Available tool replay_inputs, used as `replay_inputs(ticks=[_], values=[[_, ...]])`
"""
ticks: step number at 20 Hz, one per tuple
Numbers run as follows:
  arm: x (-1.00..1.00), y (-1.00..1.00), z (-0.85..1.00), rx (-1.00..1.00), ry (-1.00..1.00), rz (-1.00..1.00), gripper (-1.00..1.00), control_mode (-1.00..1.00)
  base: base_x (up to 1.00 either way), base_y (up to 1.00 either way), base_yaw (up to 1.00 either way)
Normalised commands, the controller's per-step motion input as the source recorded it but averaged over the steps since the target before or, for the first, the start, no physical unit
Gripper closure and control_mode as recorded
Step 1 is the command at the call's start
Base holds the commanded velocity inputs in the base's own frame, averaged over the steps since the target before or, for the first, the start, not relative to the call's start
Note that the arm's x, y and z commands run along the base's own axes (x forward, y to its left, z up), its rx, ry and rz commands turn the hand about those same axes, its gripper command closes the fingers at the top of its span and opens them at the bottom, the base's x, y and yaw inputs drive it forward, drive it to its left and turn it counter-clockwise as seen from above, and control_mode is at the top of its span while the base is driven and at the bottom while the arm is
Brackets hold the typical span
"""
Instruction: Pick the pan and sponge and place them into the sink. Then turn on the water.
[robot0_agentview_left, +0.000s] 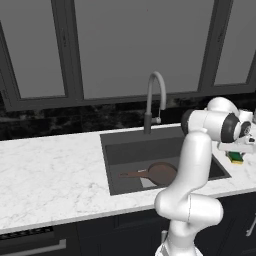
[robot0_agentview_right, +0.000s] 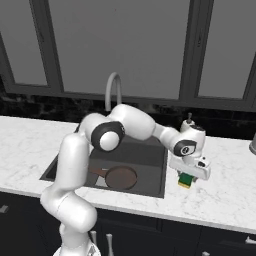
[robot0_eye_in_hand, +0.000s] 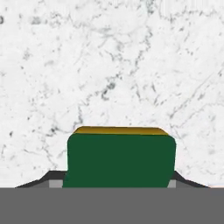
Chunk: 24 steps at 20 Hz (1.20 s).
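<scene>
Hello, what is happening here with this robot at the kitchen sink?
The white robot arm has its claw at the small yellow sponge with green top, over the white marble counter right of the dark grey sink. The reddish-brown frying pan already lies in the sink. No water runs from the curved grey faucet.

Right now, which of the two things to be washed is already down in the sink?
The pan: it lies on the sink floor, handle pointing left. The sponge is over the counter right of the basin, at the end effector.
</scene>
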Motion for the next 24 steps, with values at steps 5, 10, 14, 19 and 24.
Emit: replay_inputs(ticks=[5, 10, 14, 19, 24], values=[[-0.01, 0.85, 0.35, 0.0, 0.12, 0.34, 1.0, -1.0, 0.0, 0.0, 0.0], [0.0, 1.0, 0.37, 0.0, 0.11, 0.35, 1.0, -1.0, 0.0, 0.0, 0.0], [0.0, 1.0, 0.02, 0.02, 0.02, 0.29, 1.0, -1.0, 0.0, 0.0, 0.0], [-0.15, 0.35, 0.0, 0.15, -0.01, 0.12, 1.0, -1.0, 0.0, 0.0, 0.0], [-0.05, 0.03, -0.06, 0.24, -0.06, 0.0, 1.0, -1.0, 0.0, 0.0, 0.0]])
